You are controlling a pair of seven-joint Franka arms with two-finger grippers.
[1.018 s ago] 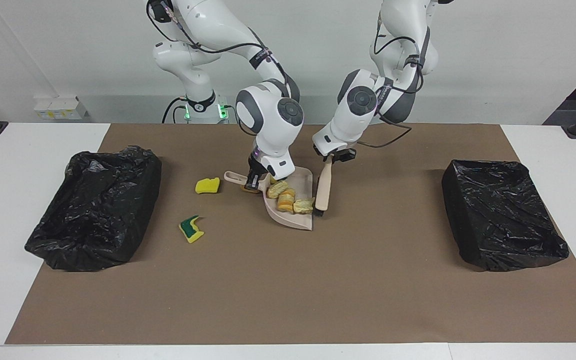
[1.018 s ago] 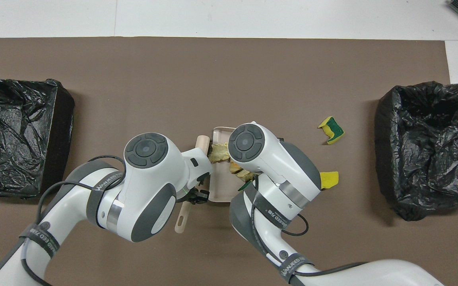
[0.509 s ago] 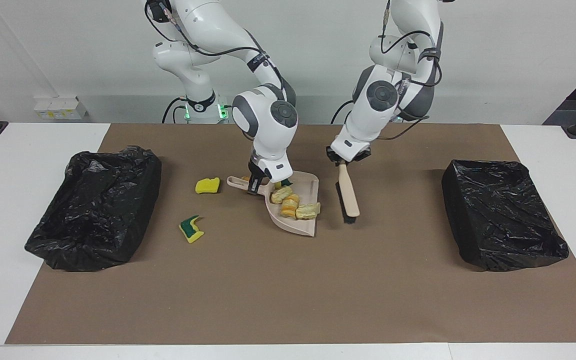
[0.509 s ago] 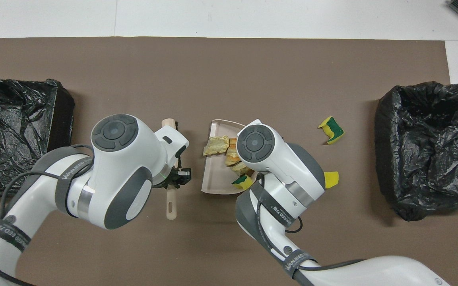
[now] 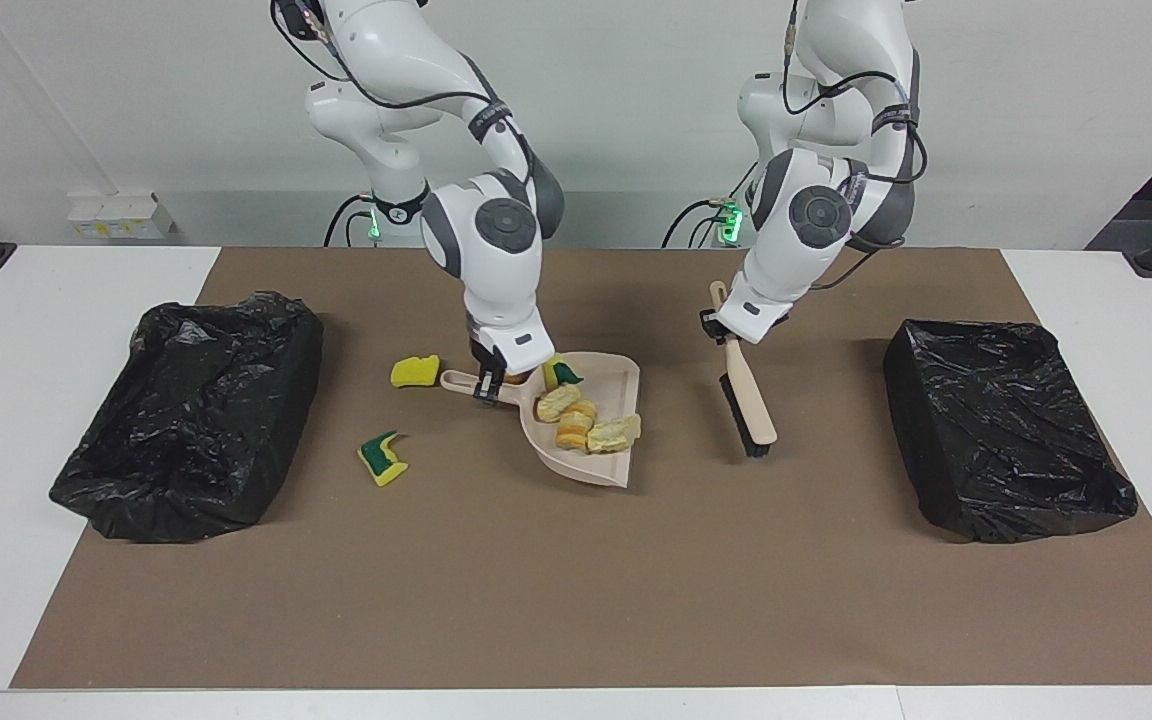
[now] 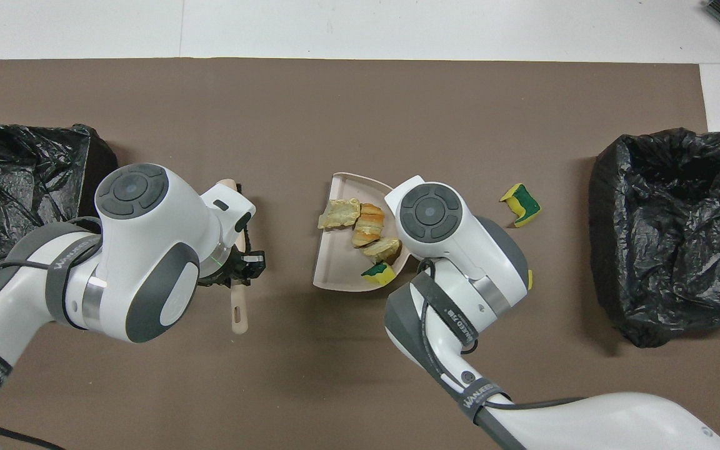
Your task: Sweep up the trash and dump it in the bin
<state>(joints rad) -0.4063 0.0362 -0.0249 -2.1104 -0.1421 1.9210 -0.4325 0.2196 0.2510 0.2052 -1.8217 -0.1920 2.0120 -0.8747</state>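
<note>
I had the right end effector pinched on the handle of the dustpan, which was held up above the brown mat in the middle of the surface. Four pieces of the trash lay in the pan: three bread-like chunks and a green-and-yellow sponge scrap at its back. The left end effector was clamped on the handle of the brush, its bristles held up off the mat, well apart from the pan, toward the left arm's end.

Two sponge pieces were not yet in: a yellow one just beside the pan's handle and a green-and-yellow one nearer the black bin at the right arm's end. I judged the sound way was to keep the pan level, so nothing rolled out over its lip, then bring the brush round to those two. The other bin sat at the left arm's end.
</note>
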